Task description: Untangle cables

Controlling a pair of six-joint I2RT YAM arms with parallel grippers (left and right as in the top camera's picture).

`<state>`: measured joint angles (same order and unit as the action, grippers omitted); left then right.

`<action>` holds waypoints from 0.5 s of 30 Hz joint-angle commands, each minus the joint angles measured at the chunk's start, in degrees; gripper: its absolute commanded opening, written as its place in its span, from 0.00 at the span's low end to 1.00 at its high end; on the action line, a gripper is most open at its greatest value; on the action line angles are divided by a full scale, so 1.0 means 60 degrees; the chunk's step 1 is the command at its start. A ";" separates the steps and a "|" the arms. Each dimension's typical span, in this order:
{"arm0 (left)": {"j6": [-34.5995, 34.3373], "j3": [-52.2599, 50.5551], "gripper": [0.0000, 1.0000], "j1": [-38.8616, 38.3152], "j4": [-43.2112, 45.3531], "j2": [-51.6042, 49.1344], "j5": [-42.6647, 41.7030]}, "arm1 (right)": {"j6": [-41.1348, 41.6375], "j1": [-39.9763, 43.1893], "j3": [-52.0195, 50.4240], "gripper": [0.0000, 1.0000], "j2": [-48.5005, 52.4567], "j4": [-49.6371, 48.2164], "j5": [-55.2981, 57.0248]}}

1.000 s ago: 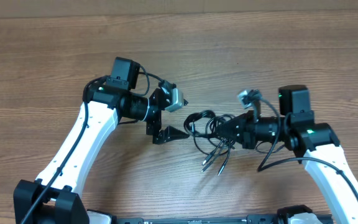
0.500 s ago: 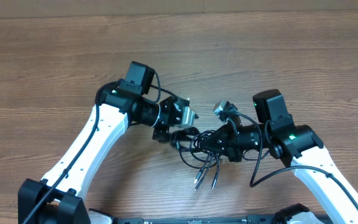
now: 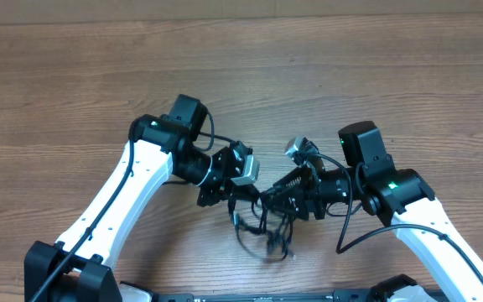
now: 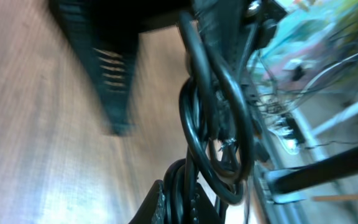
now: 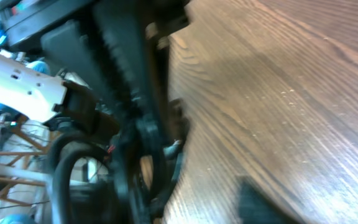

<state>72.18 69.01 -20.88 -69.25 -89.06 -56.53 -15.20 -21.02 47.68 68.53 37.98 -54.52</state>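
Observation:
The cables (image 3: pixel 262 231) are a tangle of thin black cords, blurred, hanging between the two grippers near the table's front middle. My left gripper (image 3: pixel 235 198) is shut on a few strands of them. In the left wrist view these strands (image 4: pixel 213 124) run up from between the fingers of that gripper (image 4: pixel 188 202) into loops. My right gripper (image 3: pixel 277 200) is close to the right of the bundle. In the right wrist view its jaws (image 5: pixel 197 199) stand apart with bare wood between them, and the cable loops (image 5: pixel 67 168) lie at the left finger.
The wooden table (image 3: pixel 367 75) stretches far behind both arms. The two grippers are almost touching each other. The arm bases (image 3: pixel 65 273) stand at the front edge, and each arm's own thicker black wire (image 3: pixel 355 226) loops beside it.
My left gripper has gone from wide open to shut on the cables and has dropped toward the front. My right gripper was shut on the bundle and has now opened. The cords swing lower.

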 commanded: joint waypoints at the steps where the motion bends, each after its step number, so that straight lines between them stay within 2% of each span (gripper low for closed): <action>1: 0.0998 0.0007 0.04 -0.0033 -0.0743 0.0044 -0.0769 | 0.0025 0.0058 0.0233 0.93 -0.0007 -0.0087 0.0510; 5: 0.0827 0.0007 0.04 -0.0033 -0.1067 0.0044 -0.0696 | 0.0025 0.0058 0.0233 1.00 -0.0007 -0.0087 0.0725; 11: 0.0827 0.0007 0.04 -0.0033 -0.1198 0.0044 -0.0215 | 0.0022 0.0058 0.0233 0.99 -0.0007 0.0182 0.1060; 13: 0.0827 0.0007 0.04 -0.0033 -0.1198 0.0044 -0.0175 | 0.0018 0.0058 0.0233 0.93 -0.0007 0.0270 0.1086; 15: 0.0827 0.0007 0.04 -0.0033 -0.1202 0.0044 -0.0182 | 0.0018 0.0058 0.0233 0.73 -0.0007 0.0248 0.1086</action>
<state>72.18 68.97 -20.93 -75.18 -89.06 -53.93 -14.76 -20.99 47.68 68.53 39.72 -50.19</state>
